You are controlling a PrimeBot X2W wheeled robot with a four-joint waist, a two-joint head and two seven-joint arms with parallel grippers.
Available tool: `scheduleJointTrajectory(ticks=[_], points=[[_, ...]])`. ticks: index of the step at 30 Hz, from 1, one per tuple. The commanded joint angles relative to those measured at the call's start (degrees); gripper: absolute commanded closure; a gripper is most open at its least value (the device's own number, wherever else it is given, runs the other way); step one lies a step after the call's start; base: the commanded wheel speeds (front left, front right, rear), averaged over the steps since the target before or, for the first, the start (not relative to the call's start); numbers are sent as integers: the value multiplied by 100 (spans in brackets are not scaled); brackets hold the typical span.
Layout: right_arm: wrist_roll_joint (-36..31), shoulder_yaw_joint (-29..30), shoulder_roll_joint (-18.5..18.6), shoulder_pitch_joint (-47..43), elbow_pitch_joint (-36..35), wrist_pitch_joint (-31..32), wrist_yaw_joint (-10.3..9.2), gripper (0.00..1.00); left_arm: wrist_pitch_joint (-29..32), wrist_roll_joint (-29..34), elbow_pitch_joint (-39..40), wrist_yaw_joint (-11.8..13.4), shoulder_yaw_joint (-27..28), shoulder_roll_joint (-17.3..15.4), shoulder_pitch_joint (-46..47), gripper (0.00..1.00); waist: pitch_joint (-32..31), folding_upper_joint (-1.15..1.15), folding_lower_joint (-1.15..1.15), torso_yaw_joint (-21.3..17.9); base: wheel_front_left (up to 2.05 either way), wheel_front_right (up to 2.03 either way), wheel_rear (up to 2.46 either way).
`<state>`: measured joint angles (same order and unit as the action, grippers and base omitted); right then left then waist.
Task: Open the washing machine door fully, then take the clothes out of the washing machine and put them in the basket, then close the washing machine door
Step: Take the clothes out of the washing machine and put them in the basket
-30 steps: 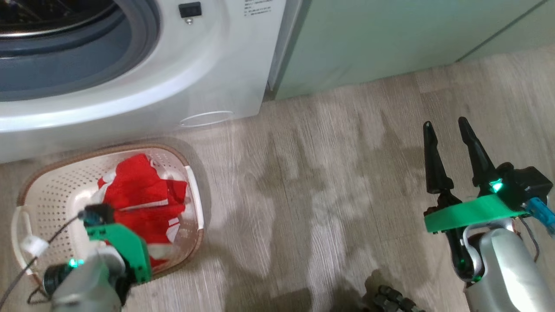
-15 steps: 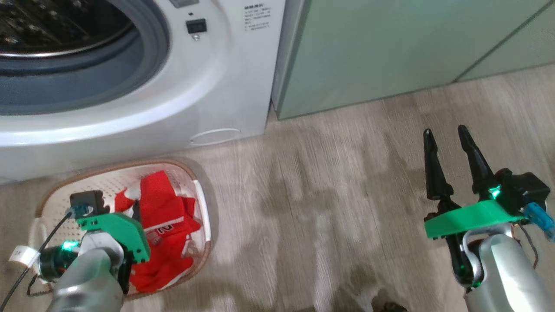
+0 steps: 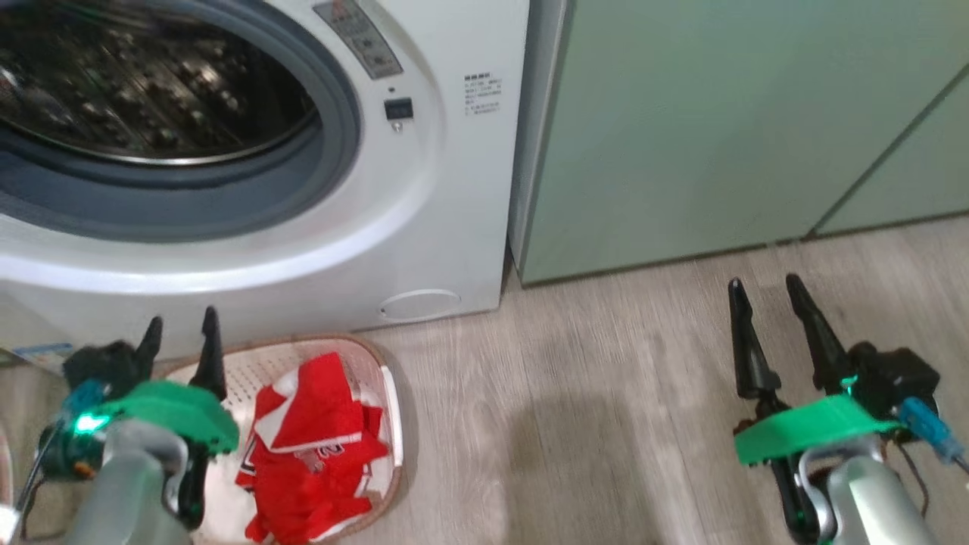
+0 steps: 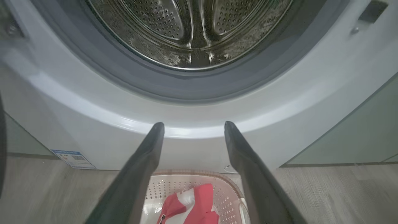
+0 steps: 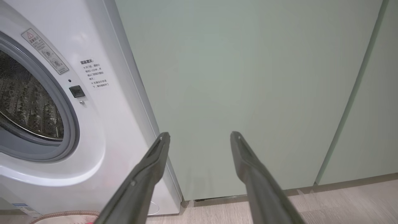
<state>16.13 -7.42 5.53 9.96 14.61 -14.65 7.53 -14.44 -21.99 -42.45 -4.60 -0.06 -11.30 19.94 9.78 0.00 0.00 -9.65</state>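
A pale wood-grain floor [image 3: 606, 424] runs up to a white washing machine [image 3: 454, 189] on the left. Just beside it on the right stands a row of pale green cabinets [image 3: 719, 129], with a thin shadowed gap between the two. The machine's round mouth is uncovered, showing its grey rubber seal [image 3: 189, 216] and the perforated steel drum [image 3: 136, 91]. A small round flap [image 3: 419, 304] sits low on its front, and a blue label [image 4: 73, 158] is stuck near its lower left corner. The basket [image 3: 378, 356] stands on the floor close to the foot of the machine, below the mouth, and the red clothes [image 3: 318, 439] lie heaped inside it. The left gripper [image 3: 182, 318] hovers over the basket's left side, its fingers spread wide with nothing between them, pointing at the machine's front. The right gripper [image 3: 761, 281] hangs well apart to the right over bare floor, also spread wide and empty, facing the cabinets.
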Motion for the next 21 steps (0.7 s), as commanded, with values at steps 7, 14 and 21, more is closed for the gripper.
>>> scheduleJointTrajectory(ticks=[7,14,21], points=[[-16,-104,-15,-292,-89,-35,-4,0,-55,224,1205,-175,875,-80,-668,0,-685,0,0,80,0,0,0],[-11,-103,-22,-461,-81,-35,-4,0,-55,234,1773,-260,1187,15,-1236,0,-972,0,0,78,0,0,0],[-9,-30,-32,-552,-86,-35,-4,0,-55,283,1945,-285,1016,49,-1540,0,-1089,0,0,141,0,0,0]])
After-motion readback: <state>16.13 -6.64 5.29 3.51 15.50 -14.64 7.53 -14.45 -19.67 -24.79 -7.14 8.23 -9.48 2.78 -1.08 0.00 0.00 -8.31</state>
